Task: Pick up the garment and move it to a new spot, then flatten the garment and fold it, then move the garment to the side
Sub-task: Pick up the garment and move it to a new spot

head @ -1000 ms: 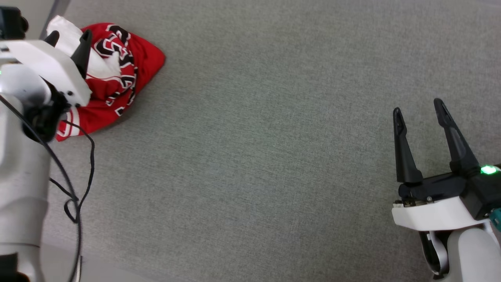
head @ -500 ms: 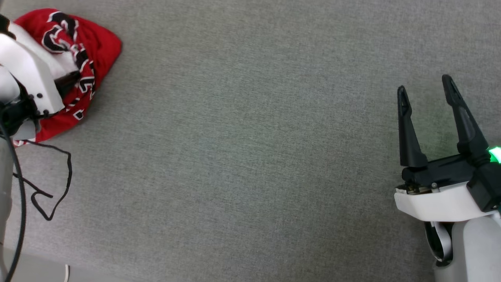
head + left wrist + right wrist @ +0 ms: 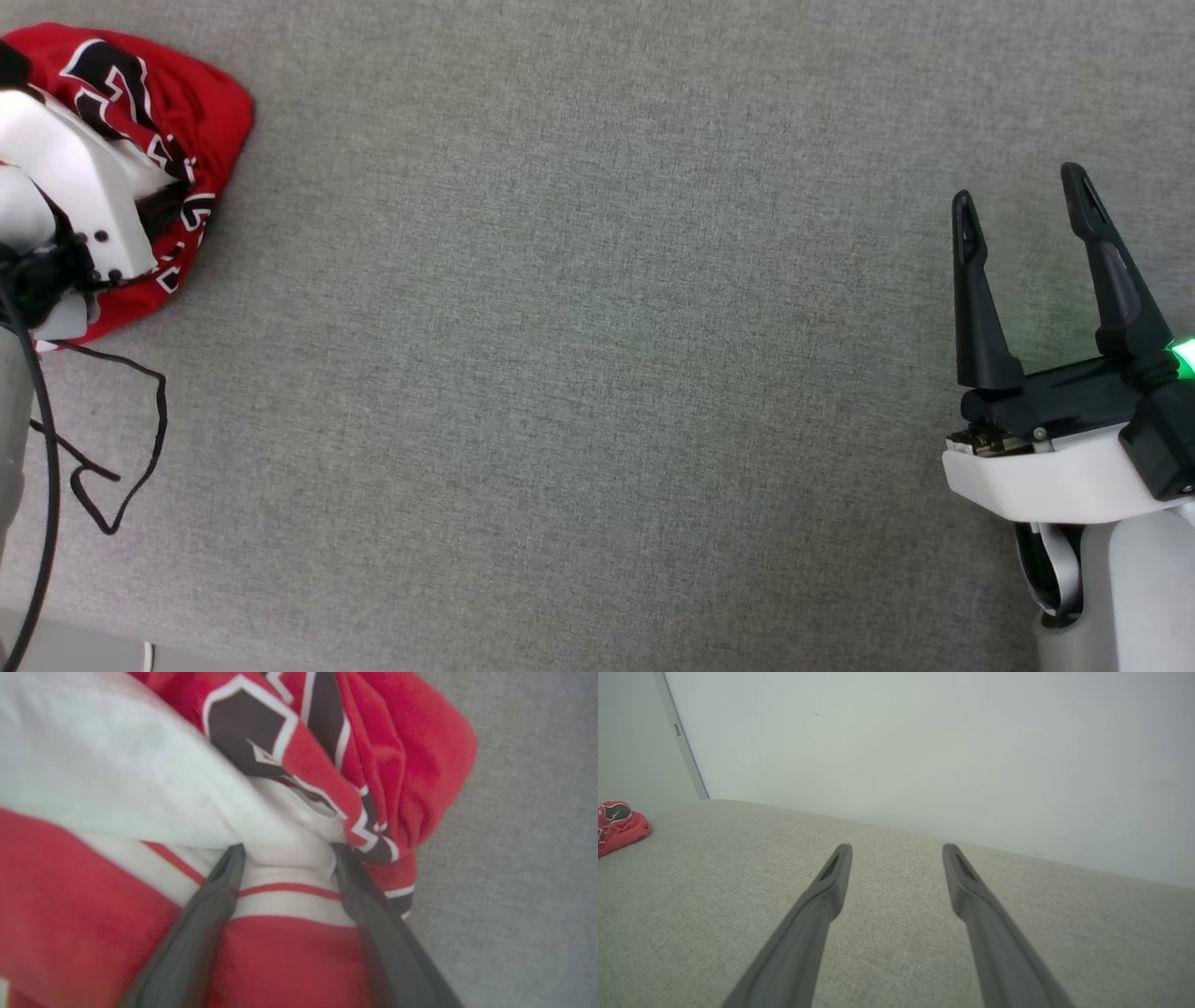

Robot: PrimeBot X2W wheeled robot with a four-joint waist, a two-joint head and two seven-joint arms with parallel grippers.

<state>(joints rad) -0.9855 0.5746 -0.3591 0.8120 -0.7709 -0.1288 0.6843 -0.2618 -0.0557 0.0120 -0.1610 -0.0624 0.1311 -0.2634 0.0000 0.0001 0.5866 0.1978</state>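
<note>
The garment [image 3: 201,112] lies crumpled at the far left of the grey surface, red with black white-outlined letters. In the left wrist view the garment [image 3: 411,765] is very close. My left gripper [image 3: 288,851] is open, its two fingertips pushed down into the folds on either side of a white, red-striped band of cloth. The left wrist's white housing [image 3: 65,177] covers part of the pile. My right gripper [image 3: 1018,187] hovers open and holds nothing at the lower right, far from the garment [image 3: 621,828]. Its fingers [image 3: 831,882] point across bare fabric.
The grey fabric surface [image 3: 597,373] stretches wide between the two arms. A black cable [image 3: 121,448] hangs in loops from the left arm over the surface. A pale wall [image 3: 924,742] stands beyond the surface's far edge.
The head camera has shifted, so the garment sits further left in the picture. My left gripper has gone down into the pile, its fingers now sunk in the folds. Both grippers stay open.
</note>
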